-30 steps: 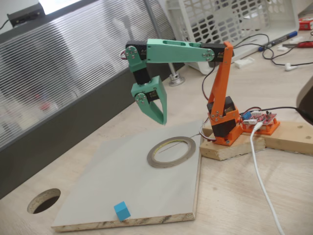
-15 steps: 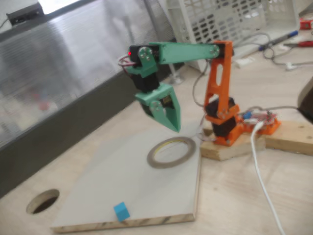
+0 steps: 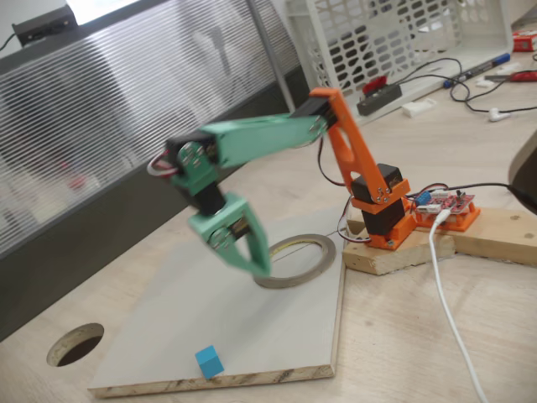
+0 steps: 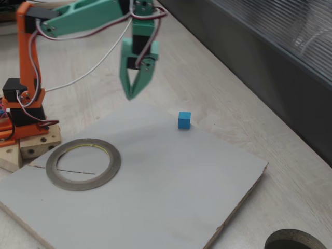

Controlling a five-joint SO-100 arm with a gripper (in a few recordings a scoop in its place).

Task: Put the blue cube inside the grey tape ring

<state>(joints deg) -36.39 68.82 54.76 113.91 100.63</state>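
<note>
The small sky-blue cube [image 3: 210,362] looks light, stiff and smooth-faced, so I judge it is best pinched on two opposite flat sides, near its middle, because such a tiny block can easily slip or tip away. The green two-finger end effector [image 4: 129,96] hangs in the air with its tips nearly pressed together, holding nothing and touching nothing. The cube lies apart from the end effector, beyond its tips near the edge of the flat grey board [image 4: 155,181] on the wooden tabletop [image 3: 403,336], while the thin grey tape ring [image 4: 83,164] lies on the arm-base side of the end effector, with nothing inside.
</note>
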